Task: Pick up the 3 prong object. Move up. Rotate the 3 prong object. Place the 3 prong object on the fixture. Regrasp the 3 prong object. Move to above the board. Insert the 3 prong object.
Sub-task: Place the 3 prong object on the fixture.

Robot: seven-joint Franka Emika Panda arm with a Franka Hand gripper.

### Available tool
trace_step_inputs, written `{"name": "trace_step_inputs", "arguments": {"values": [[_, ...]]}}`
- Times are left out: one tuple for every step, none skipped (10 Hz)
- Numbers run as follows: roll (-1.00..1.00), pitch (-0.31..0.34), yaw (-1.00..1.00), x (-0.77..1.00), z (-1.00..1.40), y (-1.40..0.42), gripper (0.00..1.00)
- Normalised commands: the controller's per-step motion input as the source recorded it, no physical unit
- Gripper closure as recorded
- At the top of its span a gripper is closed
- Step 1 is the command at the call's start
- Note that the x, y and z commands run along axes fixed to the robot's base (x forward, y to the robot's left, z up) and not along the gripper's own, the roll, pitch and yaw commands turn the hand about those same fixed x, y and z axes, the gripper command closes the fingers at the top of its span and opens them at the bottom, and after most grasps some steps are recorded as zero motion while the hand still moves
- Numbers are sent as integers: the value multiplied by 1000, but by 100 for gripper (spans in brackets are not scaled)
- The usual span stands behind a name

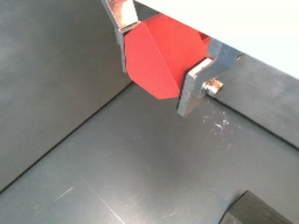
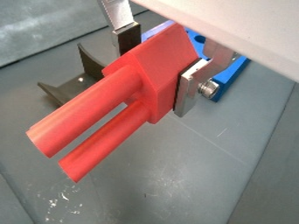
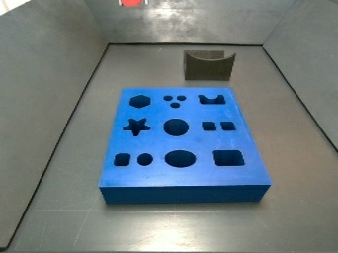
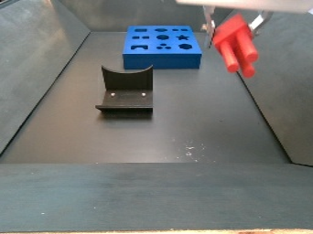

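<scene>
The gripper (image 4: 228, 20) sits at the upper right of a side view, clamped on the 3 prong object (image 4: 235, 46), which hangs high above the tabletop (image 4: 159, 132) with prongs angled downward. In a wrist view its fingers (image 2: 191, 86) pinch the red block's (image 2: 138, 79) flanks. The fixture (image 4: 126, 91) stands at centre left; the board (image 4: 163, 46) lies behind. The likely risk: the long prongs could lever the piece askew during rotation, so it meets the fixture's notch crooked and tips off.

Dark grey floor (image 3: 66, 128), grey walls (image 4: 31, 64).
</scene>
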Motion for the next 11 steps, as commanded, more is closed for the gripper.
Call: {"name": "trace_step_inputs", "arguments": {"values": [[82,123,27,2,170,9,100],[554,50,213,1000,367,-240,100],[539,55,203,1000,342,-239,100],[472,87,172,1000,329,-231,100],[286,115,112,1000,309,-211,100],[211,125,86,1000,301,-204,100],[140,137,59,1000,279,-189,100],[124,140,53,1000,260,-179,100],[116,148,50,1000,237,-163,100],[111,151,50,1000,222,-153,100],[104,153,50,1000,202,-139,100]]}}
